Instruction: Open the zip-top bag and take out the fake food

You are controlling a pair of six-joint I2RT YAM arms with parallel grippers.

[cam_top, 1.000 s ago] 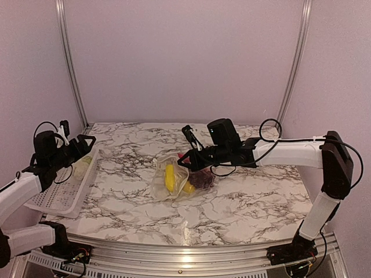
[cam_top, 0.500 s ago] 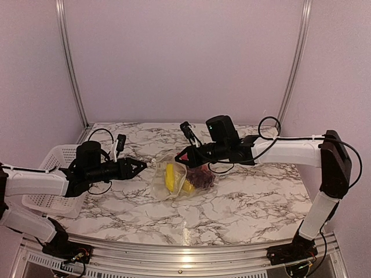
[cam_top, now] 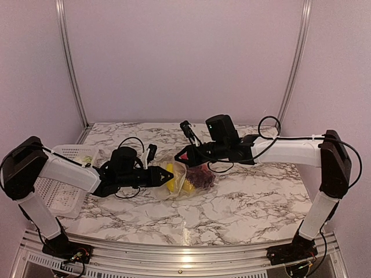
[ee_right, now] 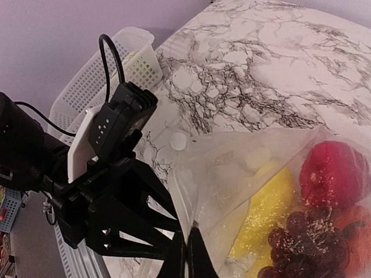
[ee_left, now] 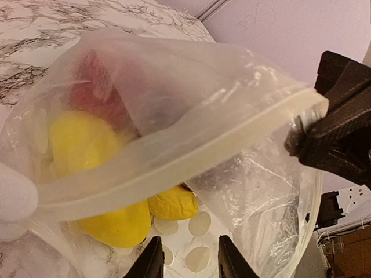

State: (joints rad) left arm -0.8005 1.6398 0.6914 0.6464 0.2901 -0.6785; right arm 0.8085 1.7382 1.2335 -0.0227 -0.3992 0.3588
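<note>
The clear zip-top bag lies mid-table with its mouth lifted. My right gripper is shut on the zip strip, pinching the bag's top edge in the right wrist view. Inside the bag are a yellow banana piece, a small orange piece, a red round piece and a dark grape bunch. My left gripper is open, its fingertips low at the bag's mouth, just short of the orange piece. It holds nothing.
A white lattice basket stands at the table's left edge, with a pale piece in its far corner. The left arm reaches across from it to the bag. The table's near aluminium rail runs along the front.
My left arm has swung from over the basket across to the bag's mouth, gripper open. My right gripper has kept its hold on the bag's edge, hardly moving.
</note>
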